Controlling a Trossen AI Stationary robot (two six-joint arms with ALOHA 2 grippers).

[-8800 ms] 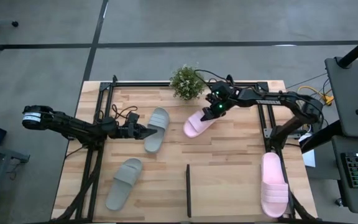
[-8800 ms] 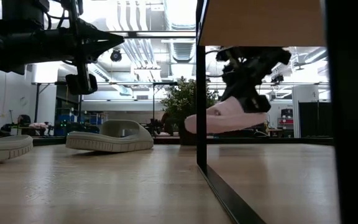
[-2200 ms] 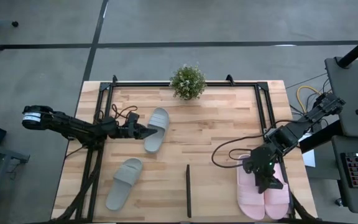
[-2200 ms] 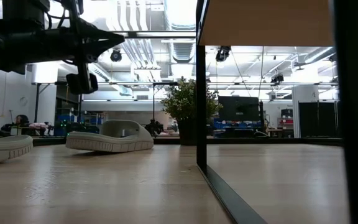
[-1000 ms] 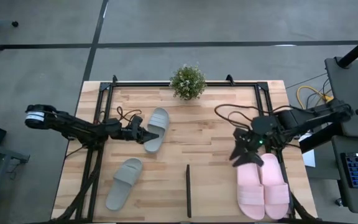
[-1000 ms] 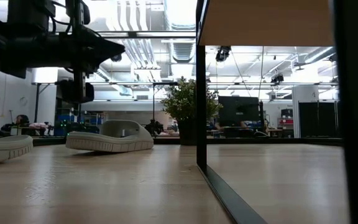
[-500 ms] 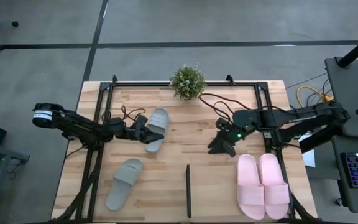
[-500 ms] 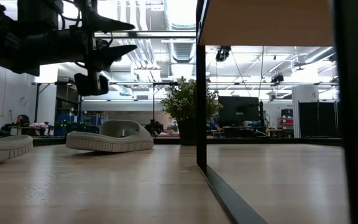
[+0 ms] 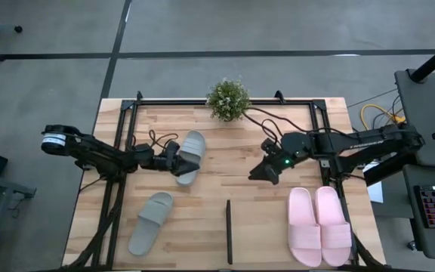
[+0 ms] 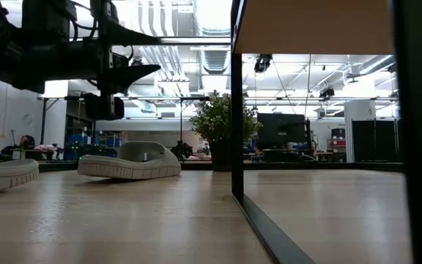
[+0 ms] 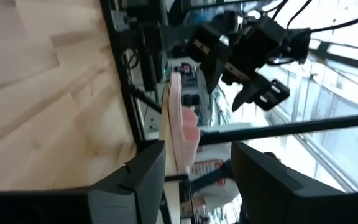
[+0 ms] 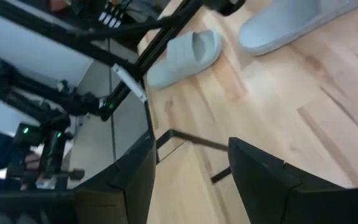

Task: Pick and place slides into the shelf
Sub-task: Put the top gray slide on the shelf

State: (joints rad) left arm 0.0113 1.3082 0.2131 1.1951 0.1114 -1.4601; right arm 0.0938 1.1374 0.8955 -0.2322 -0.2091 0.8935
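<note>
Two grey-green slides lie sole down on the table: one (image 9: 191,156) at the middle left and one (image 9: 151,223) nearer the front. My left gripper (image 9: 178,157) hovers open just left of the farther slide, well above it in the low view (image 10: 156,51). The pale pink pair (image 9: 319,225) lies side by side on the shelf (image 9: 270,238) at the near right. My right gripper (image 9: 257,174) stands open over the table's middle, with nothing between its fingers (image 12: 253,174).
A small potted plant (image 9: 227,98) stands at the far edge's middle. The shelf's thin black strip (image 9: 228,230) runs toward the near edge. Black frame rails (image 9: 119,151) flank the table on both sides. Bare wood lies between the two grippers.
My left gripper has opened and edged toward the table's right, closer to the farther grey-green slide. My right gripper has left the pink pair and gone toward the table's left and far side, to its middle. The grey-green slides have not moved.
</note>
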